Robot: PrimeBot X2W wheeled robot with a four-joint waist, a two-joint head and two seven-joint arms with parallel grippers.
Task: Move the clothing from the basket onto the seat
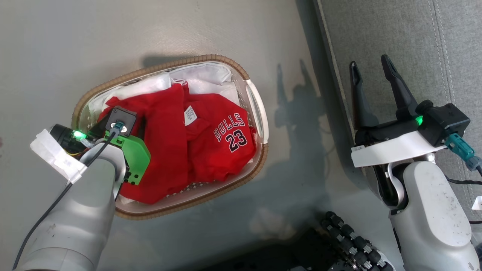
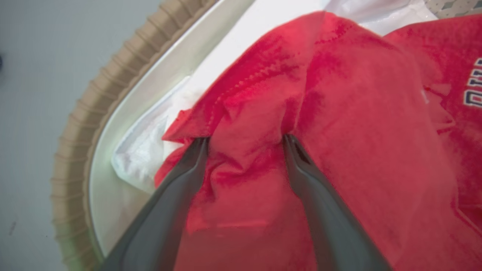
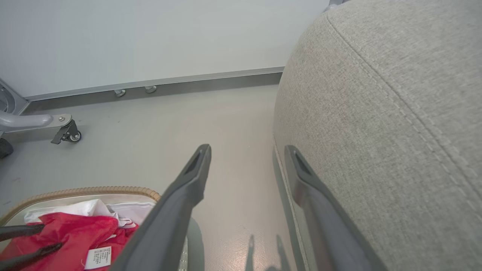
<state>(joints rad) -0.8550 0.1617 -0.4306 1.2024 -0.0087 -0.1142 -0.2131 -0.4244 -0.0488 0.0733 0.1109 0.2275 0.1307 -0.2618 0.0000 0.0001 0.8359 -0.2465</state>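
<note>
From the head we look down on one oval basket point(image 1: 211, 58) standing on the grey floor point(image 1: 56, 45), with the red clothing point(image 1: 211, 143) heaped inside on a white liner point(image 1: 211, 81). We count two red pieces, a plain one on the left and a jersey printed "BULLS 23" on the right, with a white label point(image 1: 190, 114) between them. From there the left arm's wrist covers its own fingers. The left wrist camera shows the left pincer point(image 2: 245, 137) with its two fingers apart and their tips pressed into the plain red piece. A fold of cloth bulges between them but is not clamped. That view also shows the basket's brown woven rim close beside the cloth. The right pincer point(image 1: 369, 61) hangs well apart from the basket, fingers apart and empty, over the near edge of the one grey seat point(image 1: 414, 37). Its own camera adds a pale wall, a caster wheel point(image 3: 71, 135) and the seat's rounded side, and shows both left fingers lying across the clothing. A black ribbed part point(image 1: 350, 241) sits on the floor between basket and seat.
</note>
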